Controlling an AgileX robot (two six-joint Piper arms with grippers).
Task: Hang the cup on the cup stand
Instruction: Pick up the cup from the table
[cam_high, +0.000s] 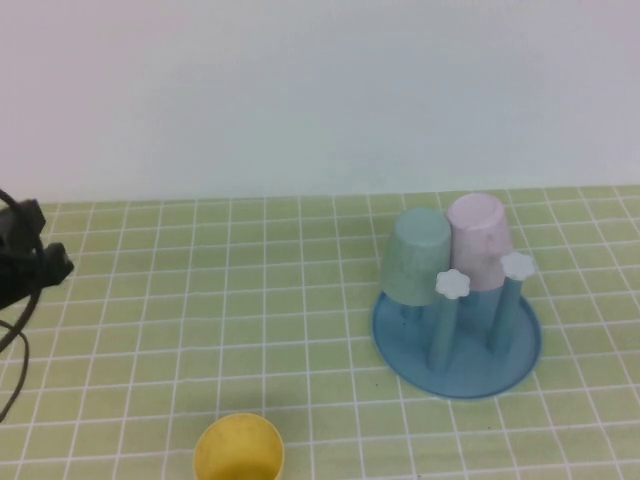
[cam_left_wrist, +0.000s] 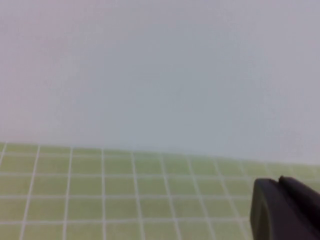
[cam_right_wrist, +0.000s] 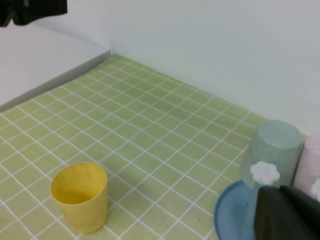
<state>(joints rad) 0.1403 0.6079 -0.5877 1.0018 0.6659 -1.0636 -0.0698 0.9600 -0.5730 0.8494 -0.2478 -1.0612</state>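
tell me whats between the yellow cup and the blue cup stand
Only bare green tiled mat lies between the yellow cup and the cup stand, clearest in the right wrist view. Both grippers are shut, away from that stretch.

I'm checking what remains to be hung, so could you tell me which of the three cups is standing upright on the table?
The yellow cup, mouth up near the front edge; the mint-green cup and pink cup sit inverted on the blue cup stand.

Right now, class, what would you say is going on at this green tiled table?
Nothing is being handled yet. The plain yellow plastic tumbler stands upright and alone near the front edge. The round blue plastic stand already carries a mint-green cup and a pale pink cup, upside down on its pegs. The left claw is moving, shut, at the far left; the right claw, also shut, is held high above the table.
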